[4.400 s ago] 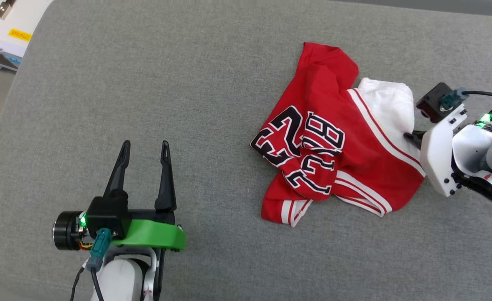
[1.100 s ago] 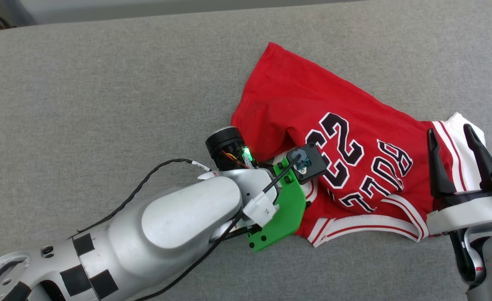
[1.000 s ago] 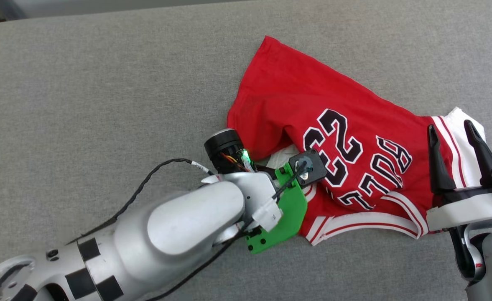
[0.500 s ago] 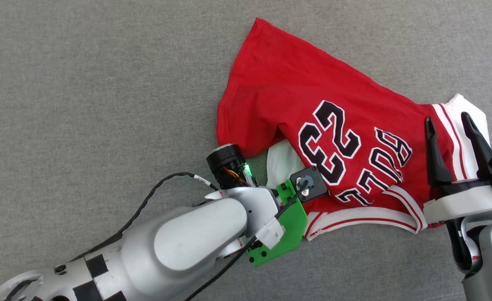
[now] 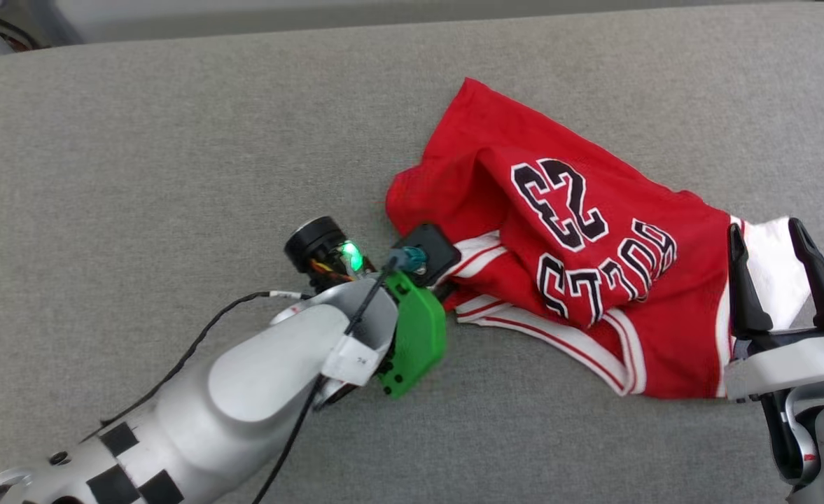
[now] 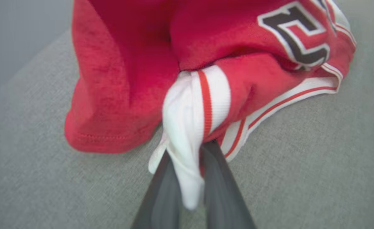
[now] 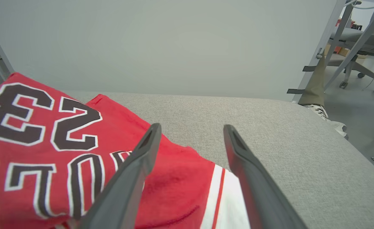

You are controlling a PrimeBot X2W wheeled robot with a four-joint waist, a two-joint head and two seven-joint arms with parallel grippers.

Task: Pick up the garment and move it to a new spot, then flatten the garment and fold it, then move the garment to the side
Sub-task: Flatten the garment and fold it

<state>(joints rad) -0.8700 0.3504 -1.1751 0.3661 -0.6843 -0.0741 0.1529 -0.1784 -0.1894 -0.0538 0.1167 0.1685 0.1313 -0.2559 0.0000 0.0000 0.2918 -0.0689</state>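
The left pincer (image 6: 190,151) is clamped tight on a bunched white sleeve (image 6: 190,101) with a red stripe. It belongs to the shirt (image 5: 580,280), which lies crumpled on the grey bench (image 5: 173,154) just ahead of that pincer, number side up. The right pincer (image 5: 765,229) is spread wide and holds nothing, poised over the other sleeve (image 5: 776,274) at the shirt's opposite end. The cloth looks light, limp and a little stretchy, so it will likely sag and bunch from a single pinch. Hems or shoulder seams, one per pincer and drawn apart, seem the better holds.
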